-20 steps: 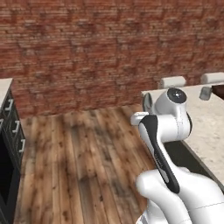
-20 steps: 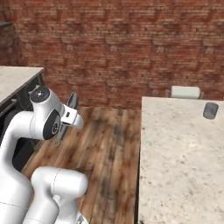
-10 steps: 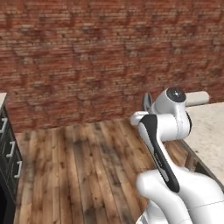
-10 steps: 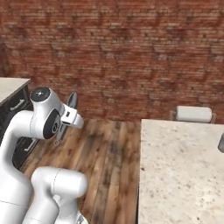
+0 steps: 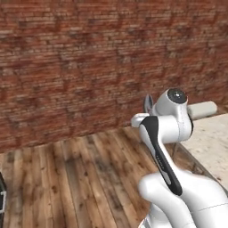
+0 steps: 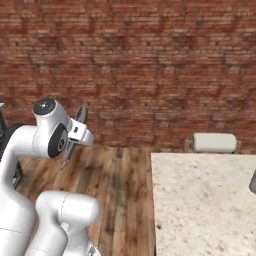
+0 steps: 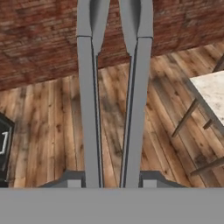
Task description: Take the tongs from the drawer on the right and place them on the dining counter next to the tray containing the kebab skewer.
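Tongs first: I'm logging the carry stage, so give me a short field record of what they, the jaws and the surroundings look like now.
held item: tongs, two grey arms running up the hand view
jaws: closed on the tongs near the bottom of the hand view
gripper
dining counter: beige speckled top, at the robot's right
on counter: grey cup at the right
floor: wood planks
backdrop: brick wall

Arm folded up over base, elbow high, forearm angled forward. Gripper clamped on tongs, one finger against outer face of each tong arm, tongs running straight out ahead of hand, arms spreading slightly apart toward the tips
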